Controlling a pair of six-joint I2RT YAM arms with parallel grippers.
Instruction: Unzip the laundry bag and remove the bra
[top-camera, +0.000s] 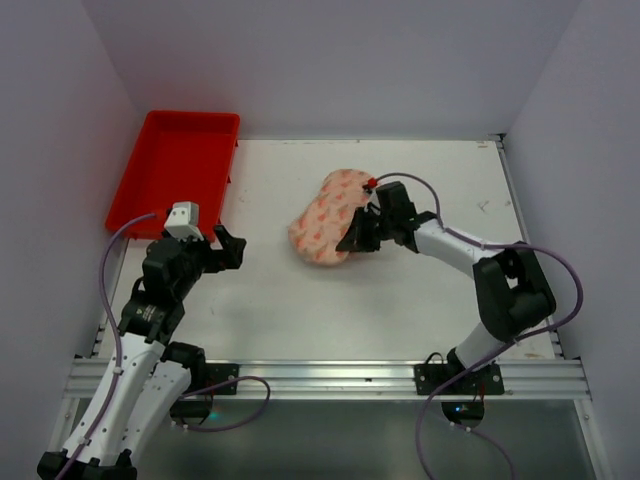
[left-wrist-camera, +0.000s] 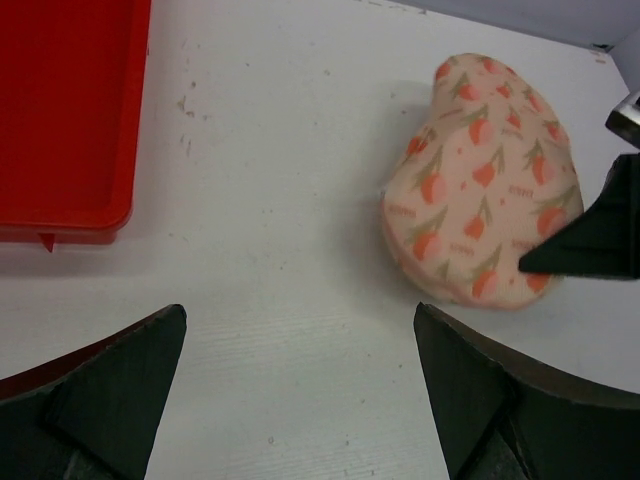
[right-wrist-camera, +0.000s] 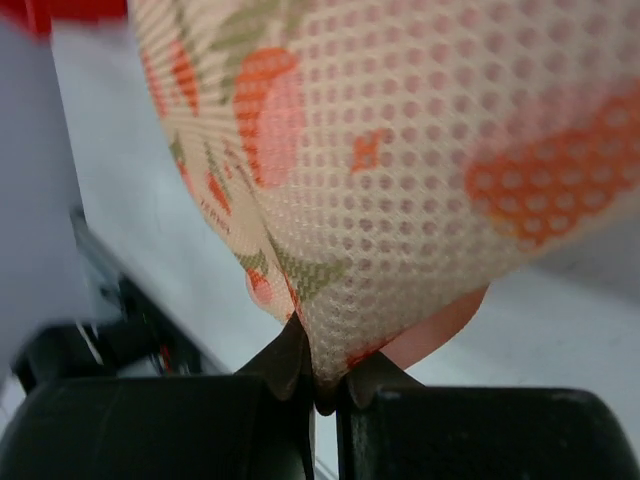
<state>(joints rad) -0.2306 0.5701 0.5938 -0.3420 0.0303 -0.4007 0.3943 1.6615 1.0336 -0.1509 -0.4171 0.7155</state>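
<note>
The laundry bag (top-camera: 325, 218), cream-pink mesh with an orange-red print, is held up over the middle of the table. It also shows in the left wrist view (left-wrist-camera: 485, 180) and fills the right wrist view (right-wrist-camera: 400, 150). My right gripper (top-camera: 356, 237) is shut on a fold of the bag's mesh at its near right edge (right-wrist-camera: 322, 385). My left gripper (top-camera: 228, 246) is open and empty, left of the bag (left-wrist-camera: 300, 330). No zip pull or bra shows.
A red plastic tray (top-camera: 175, 170) stands at the back left corner, seen also in the left wrist view (left-wrist-camera: 60, 110). White walls close in the table at the back and sides.
</note>
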